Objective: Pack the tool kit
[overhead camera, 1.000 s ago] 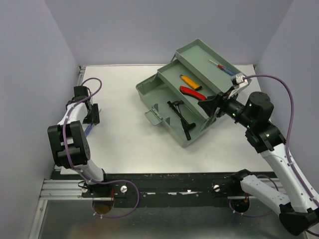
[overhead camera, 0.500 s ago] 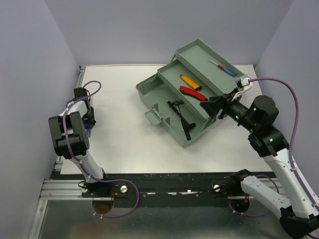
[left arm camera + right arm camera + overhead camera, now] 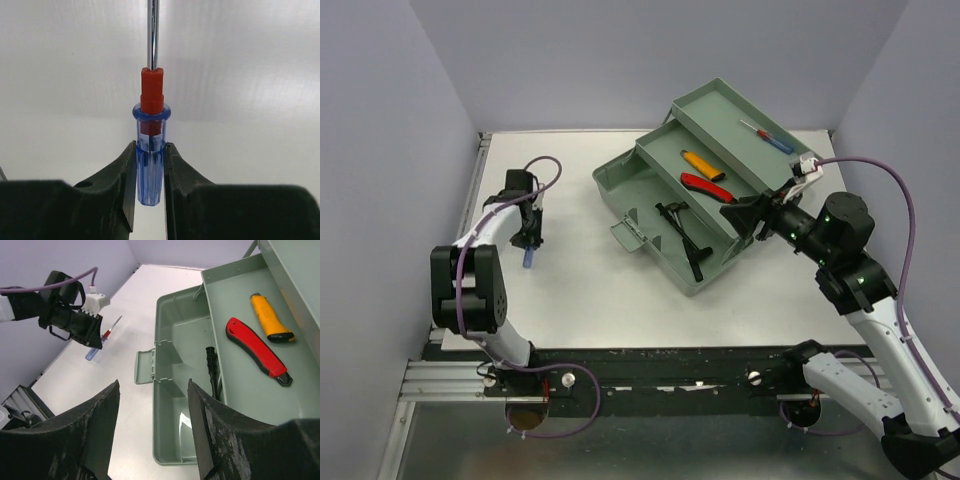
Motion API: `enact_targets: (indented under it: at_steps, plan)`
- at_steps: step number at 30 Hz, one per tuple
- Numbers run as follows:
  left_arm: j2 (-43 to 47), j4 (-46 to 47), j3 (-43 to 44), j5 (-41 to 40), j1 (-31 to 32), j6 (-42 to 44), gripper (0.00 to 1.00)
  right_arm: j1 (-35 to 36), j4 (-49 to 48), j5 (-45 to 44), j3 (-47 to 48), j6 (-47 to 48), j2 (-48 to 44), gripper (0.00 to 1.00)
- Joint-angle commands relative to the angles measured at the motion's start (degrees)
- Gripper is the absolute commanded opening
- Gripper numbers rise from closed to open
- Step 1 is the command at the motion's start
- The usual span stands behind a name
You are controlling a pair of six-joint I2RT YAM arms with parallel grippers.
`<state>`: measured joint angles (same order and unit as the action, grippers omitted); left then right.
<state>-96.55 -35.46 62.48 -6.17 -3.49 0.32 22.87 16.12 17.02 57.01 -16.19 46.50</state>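
Note:
The tool kit [image 3: 623, 186] is a sage-green box lying open at the table's middle right, its tray [image 3: 740, 200] swung up behind. Inside lie an orange knife [image 3: 695, 162], a red knife [image 3: 705, 186] and a black tool [image 3: 685, 235]; a thin screwdriver [image 3: 767, 137] rests in the lid. At the left, my left gripper [image 3: 528, 243] is shut on the blue handle of another screwdriver [image 3: 150, 155], whose metal shaft points away from the wrist. My right gripper [image 3: 735, 215] hovers open over the box's right end, nothing between its fingers [image 3: 102, 420].
The box's front latch flap [image 3: 628, 235] lies folded out on the table. White table top [image 3: 570, 290] stretches between the left gripper and the box. Lilac walls close in on three sides, and a metal rail [image 3: 480, 375] runs along the near edge.
The left gripper has shut on the blue-handled screwdriver and carried it a little to the right, toward the box. The right gripper has barely shifted.

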Motion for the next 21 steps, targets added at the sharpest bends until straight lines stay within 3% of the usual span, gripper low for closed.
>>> enact_targets:
  at_steps: [1,7,10,15,21]
  plan:
    - [10.7,1.4,-1.4,7.9,5.4,-5.0,0.00,0.3,0.2,-1.0,-1.0,-1.4,0.3,0.64]
    - [22.8,11.2,-5.5,21.5,13.7,-10.7,0.00,1.3,-3.7,-0.8,-3.8,-7.4,1.6,0.62]
    - [27.1,17.5,-6.5,27.5,18.6,-13.7,0.00,5.1,-7.2,-2.1,-4.7,-10.7,4.3,0.61]
    - [26.2,29.4,-6.3,37.3,27.1,-18.3,0.00,13.6,-11.0,-6.1,-2.3,-13.3,13.1,0.61]
    - [23.5,37.4,-4.6,48.4,30.0,-23.9,0.00,19.6,-11.7,-12.4,1.3,-14.0,20.6,0.60]
